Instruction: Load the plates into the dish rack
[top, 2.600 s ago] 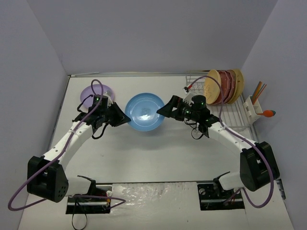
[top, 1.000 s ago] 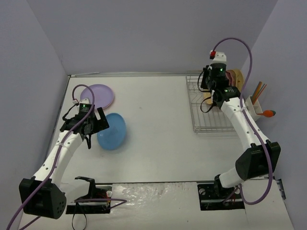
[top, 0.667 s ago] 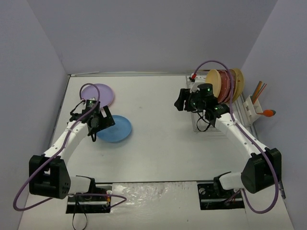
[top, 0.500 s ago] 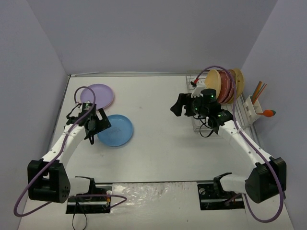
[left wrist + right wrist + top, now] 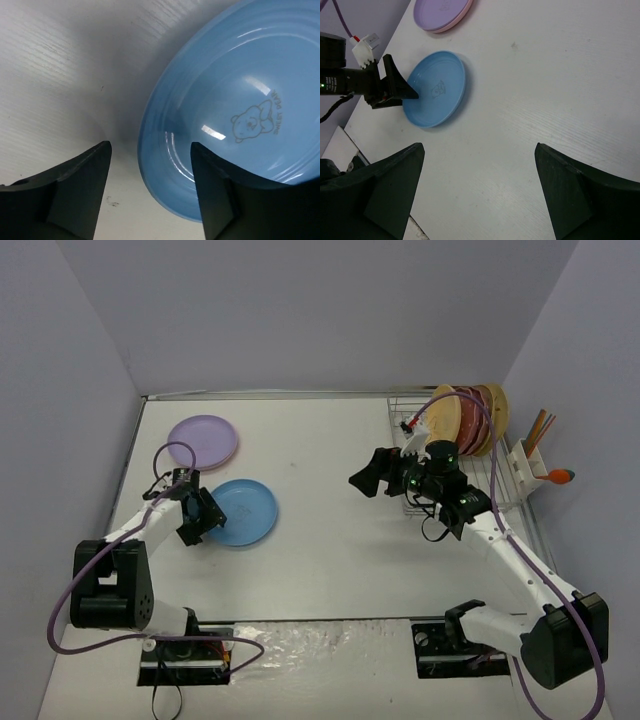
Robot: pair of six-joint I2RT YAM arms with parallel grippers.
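Note:
A blue plate [image 5: 243, 512] with a bear print lies flat on the white table at the left. My left gripper [image 5: 203, 516] sits low at its left rim and is open. In the left wrist view its jaws straddle the blue plate's [image 5: 230, 115] rim: one finger [image 5: 75, 195] is over bare table, the other over the plate's inside. A lilac plate [image 5: 202, 440] lies farther back. Several plates [image 5: 468, 420] stand upright in the dish rack [image 5: 500, 488]. My right gripper [image 5: 368, 472] hovers left of the rack, open and empty, looking down on the blue plate [image 5: 437, 90].
A white caddy [image 5: 528, 466] with utensils [image 5: 545, 428] hangs on the rack's right side. Grey walls close in the table on the left, back and right. In the right wrist view the lilac plate [image 5: 442, 10] lies at the top edge, with bare table under the jaws.
The blue plate, tilted on edge a second ago, now lies flat. My left gripper has dropped to its left rim. The right gripper has left the rack and moved left.

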